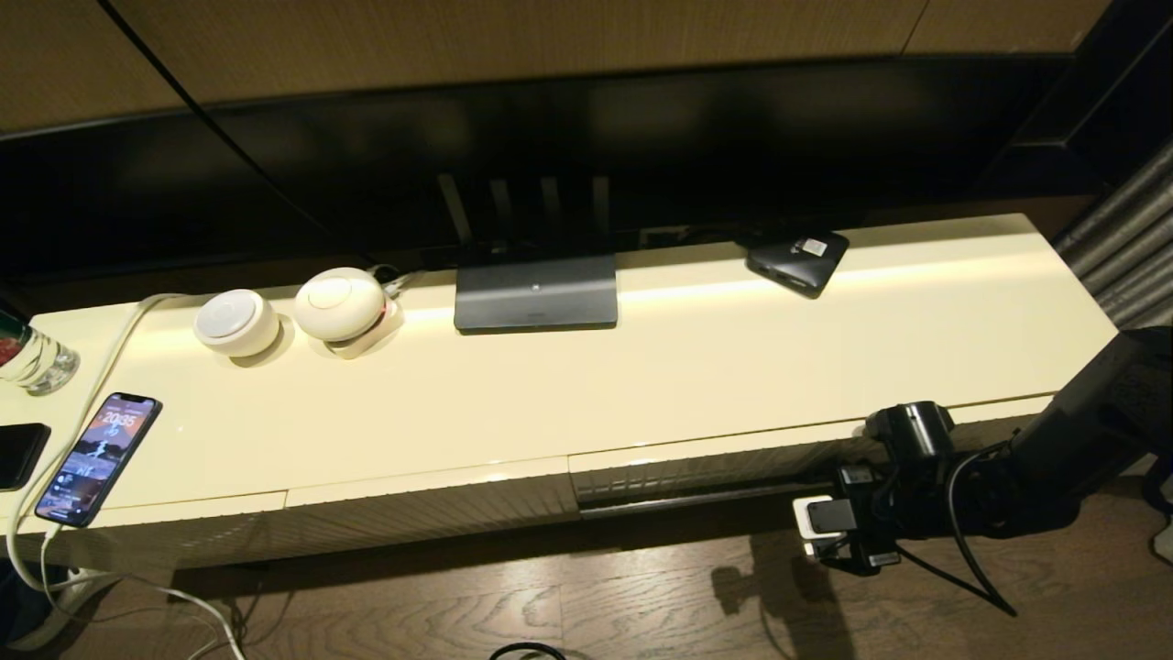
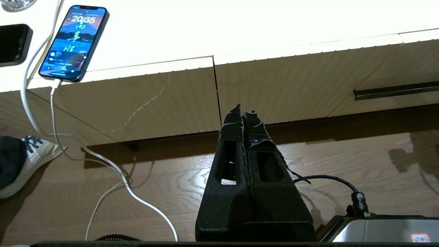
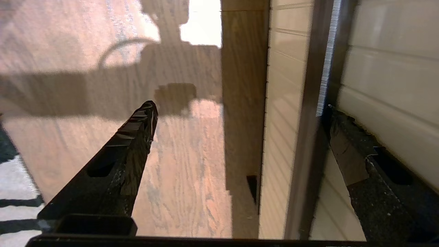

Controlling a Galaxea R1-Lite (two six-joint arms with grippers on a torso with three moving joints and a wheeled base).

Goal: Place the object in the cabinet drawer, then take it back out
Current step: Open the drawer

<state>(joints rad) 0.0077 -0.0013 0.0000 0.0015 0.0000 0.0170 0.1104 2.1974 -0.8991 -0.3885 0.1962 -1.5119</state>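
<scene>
The object is out of view. The cabinet drawer (image 1: 696, 469) is the ribbed cream front under the cabinet top, right of centre, with a dark groove (image 1: 678, 500) along its lower part; it looks closed. My right gripper (image 1: 829, 527) hangs low near the drawer's middle, in front of the panel. In the right wrist view it (image 3: 240, 108) is wide open and empty. One finger (image 3: 137, 137) is over the wooden floor; the other finger (image 3: 349, 151) lies against the ribbed front beside the dark groove (image 3: 319, 103). My left gripper (image 2: 243, 113) is shut and empty, low above the floor, facing the cabinet front.
On the cabinet top (image 1: 733, 348) lie a lit phone (image 1: 96, 458) on a white cable, a dark phone (image 1: 18, 454), a red-labelled glass bottle (image 1: 32, 357), two white round devices (image 1: 236, 321), a grey router (image 1: 536, 293) and a black box (image 1: 795, 258). A shoe (image 2: 20, 161) stands on the floor.
</scene>
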